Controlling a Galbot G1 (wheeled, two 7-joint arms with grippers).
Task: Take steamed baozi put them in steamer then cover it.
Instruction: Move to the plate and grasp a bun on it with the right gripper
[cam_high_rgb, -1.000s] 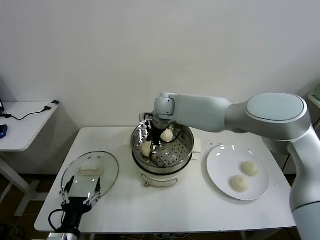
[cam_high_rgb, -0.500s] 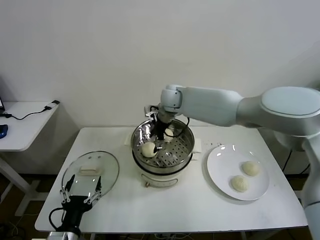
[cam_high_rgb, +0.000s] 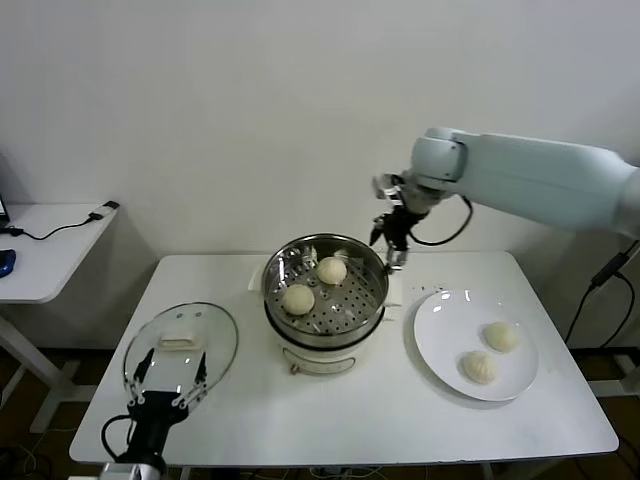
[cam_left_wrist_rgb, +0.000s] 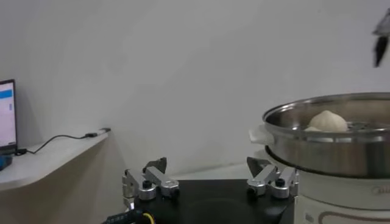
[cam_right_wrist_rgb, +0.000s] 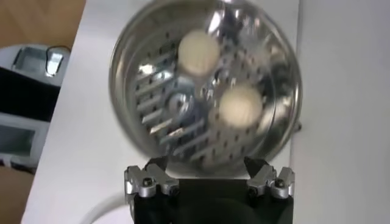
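Note:
The steel steamer stands on its white pot base at the table's middle. Two baozi lie on its perforated floor, one at the left and one farther back. Both also show in the right wrist view, one and the other. Two more baozi lie on the white plate at the right. The glass cover lies flat at the table's front left. My right gripper is open and empty, raised above the steamer's back right rim. My left gripper is open, raised at the cover's front edge.
A white side table with cables stands to the left. A monitor edge shows in the left wrist view. A white wall is close behind the table.
My right gripper has risen out of the steamer and moved to the right, leaving the second baozi on the steamer floor. My left arm has stayed still.

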